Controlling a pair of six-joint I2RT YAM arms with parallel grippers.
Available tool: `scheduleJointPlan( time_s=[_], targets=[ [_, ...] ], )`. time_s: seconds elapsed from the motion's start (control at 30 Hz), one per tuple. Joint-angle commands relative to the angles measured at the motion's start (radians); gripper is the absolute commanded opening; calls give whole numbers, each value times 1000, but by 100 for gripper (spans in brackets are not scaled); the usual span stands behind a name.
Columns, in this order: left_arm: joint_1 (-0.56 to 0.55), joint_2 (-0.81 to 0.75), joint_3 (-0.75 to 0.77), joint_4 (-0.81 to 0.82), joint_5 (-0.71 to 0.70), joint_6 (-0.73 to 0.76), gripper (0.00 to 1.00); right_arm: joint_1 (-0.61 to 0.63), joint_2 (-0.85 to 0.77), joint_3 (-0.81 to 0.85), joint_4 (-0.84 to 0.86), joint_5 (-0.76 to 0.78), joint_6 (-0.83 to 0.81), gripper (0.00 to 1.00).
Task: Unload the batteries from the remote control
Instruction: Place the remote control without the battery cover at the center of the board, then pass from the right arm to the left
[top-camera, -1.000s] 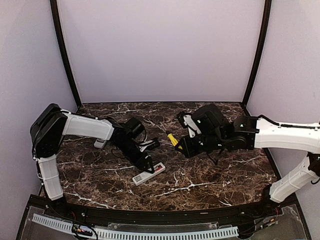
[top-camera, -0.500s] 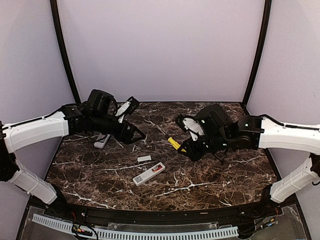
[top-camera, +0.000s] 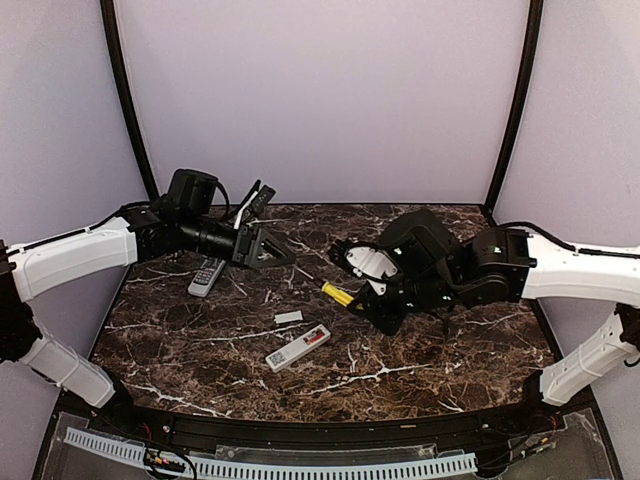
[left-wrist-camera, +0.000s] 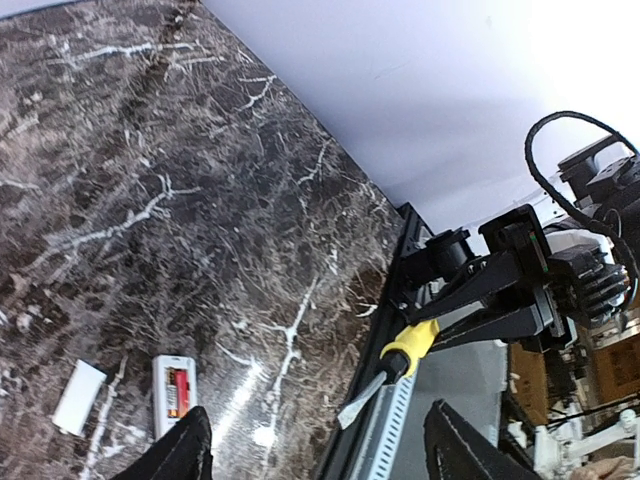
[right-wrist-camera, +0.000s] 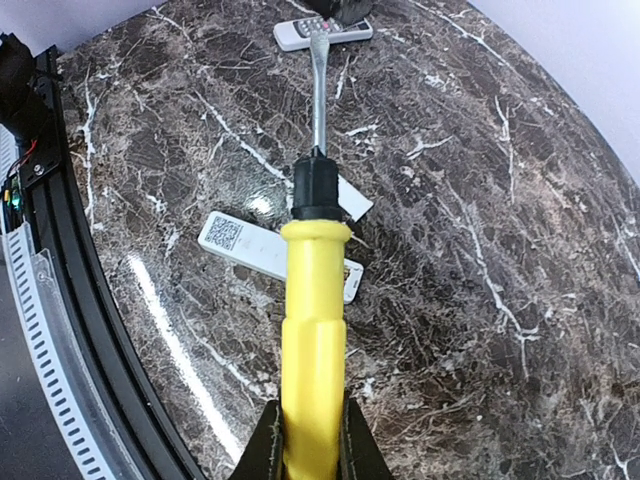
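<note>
The white remote control (top-camera: 298, 347) lies near the table's front centre, back up, its battery bay uncovered. A reddish battery (left-wrist-camera: 178, 390) sits in the bay of the remote control (left-wrist-camera: 173, 392). My left gripper (top-camera: 256, 246) hangs open and empty high above the table, well away from the remote; its fingertips (left-wrist-camera: 182, 452) frame the left wrist view. My right gripper (top-camera: 372, 300) is shut on a yellow-handled screwdriver (top-camera: 336, 292), held in the air right of the remote. The yellow handle (right-wrist-camera: 315, 340) partly hides the remote control (right-wrist-camera: 240, 243) below it.
A small flat white cover plate (top-camera: 288, 317) lies just behind the remote, also seen as the plate (left-wrist-camera: 80, 397) in the left wrist view. A grey remote (top-camera: 207, 276) rests at the back left under my left arm. The table's black front rail (right-wrist-camera: 60, 260) runs close by.
My left gripper has lifted off the white remote, risen almost straight up and opened. The cover plate now lies on the table. The screwdriver has shifted a little left.
</note>
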Motion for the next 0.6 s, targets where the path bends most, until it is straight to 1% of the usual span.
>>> scheduleJointPlan(
  time_s=[0.0, 0.03, 0.07, 0.17, 0.3, 0.43, 0.57],
  targets=[
    [0, 23, 3, 17, 151, -110, 66, 11, 15, 47, 8, 74, -72, 0],
    [0, 24, -3, 25, 169, -120, 63, 11, 20, 53, 9, 79, -83, 0],
    [1, 24, -8, 31, 184, -126, 58, 12, 25, 59, 10, 83, -97, 0],
    [1, 21, -20, 71, 208, -154, 54, 13, 34, 73, 13, 83, -120, 0],
    [1, 29, -26, 97, 223, -177, 44, 15, 36, 81, 26, 80, -157, 0],
    [1, 37, -36, 125, 232, -201, 36, 16, 37, 88, 31, 77, -168, 0],
    [0, 49, -43, 145, 250, -220, 30, 17, 45, 92, 39, 75, -172, 0]
  ],
)
